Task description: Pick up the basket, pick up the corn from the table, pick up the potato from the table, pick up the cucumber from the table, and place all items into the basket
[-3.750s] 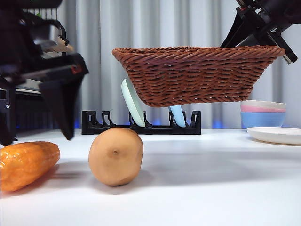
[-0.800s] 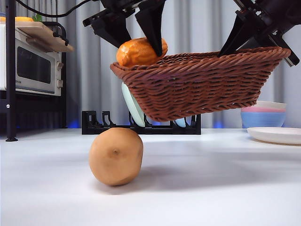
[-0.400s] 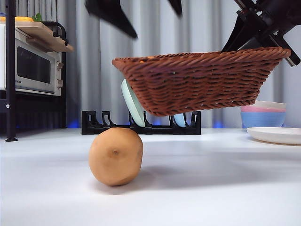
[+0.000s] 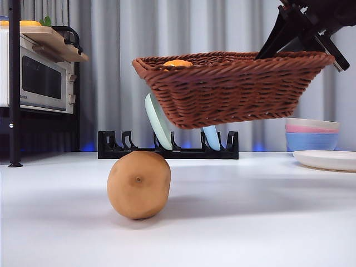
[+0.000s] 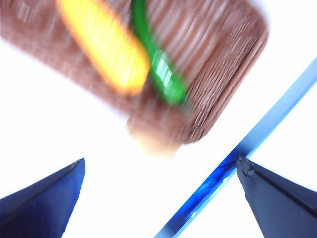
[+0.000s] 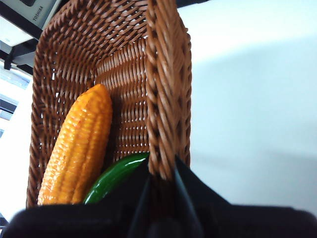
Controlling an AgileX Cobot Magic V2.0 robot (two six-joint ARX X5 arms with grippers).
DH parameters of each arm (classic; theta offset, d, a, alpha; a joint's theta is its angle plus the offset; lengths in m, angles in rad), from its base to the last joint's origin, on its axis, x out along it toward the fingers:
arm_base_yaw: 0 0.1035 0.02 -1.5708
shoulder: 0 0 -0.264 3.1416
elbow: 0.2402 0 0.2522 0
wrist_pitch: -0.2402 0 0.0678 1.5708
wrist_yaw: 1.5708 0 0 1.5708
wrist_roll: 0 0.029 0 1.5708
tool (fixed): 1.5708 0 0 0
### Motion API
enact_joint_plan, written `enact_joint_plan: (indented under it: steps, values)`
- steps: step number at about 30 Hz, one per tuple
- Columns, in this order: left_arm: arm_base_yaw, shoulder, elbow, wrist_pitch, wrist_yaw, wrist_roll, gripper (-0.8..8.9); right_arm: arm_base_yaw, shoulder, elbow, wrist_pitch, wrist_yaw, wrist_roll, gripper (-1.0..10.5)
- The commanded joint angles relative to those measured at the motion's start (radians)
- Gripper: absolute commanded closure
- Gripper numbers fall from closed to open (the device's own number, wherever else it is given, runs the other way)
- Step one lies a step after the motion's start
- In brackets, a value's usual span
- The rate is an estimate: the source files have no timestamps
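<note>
The basket [image 4: 231, 89] hangs above the worktop [image 4: 250, 211] in the front view, the potato [image 4: 138, 184] beneath its near corner. From the left wrist, we see our left tool [image 5: 158, 198] spread wide, empty. From the right wrist, our right tool [image 6: 161, 191] pinches the rim; corn [image 6: 79, 146] and cucumber [image 6: 116, 176] lie inside.

The smooth white tabletop [image 4: 250, 222] carried a tan, egg-shaped potato [image 4: 138, 184] near its front. Farther back stood a black slotted dish rack [image 4: 167, 149], and at the right a white plate [image 4: 325, 159] and stacked pastel bowls [image 4: 311, 134].
</note>
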Motion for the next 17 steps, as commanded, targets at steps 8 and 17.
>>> enact_joint_plan:
  steps: [8, 17]
  values:
    - [-0.211, 0.006, -0.21, 0.027, -0.239, -0.356, 2.48, -0.071, -0.003, 0.087, 0.024, -0.013, 0.01, 9.6]
    - [-0.145, 0.01, -0.469, 0.335, -0.166, -0.361, 2.49, -0.17, -0.01, 0.114, 0.016, -0.019, 0.01, 9.6]
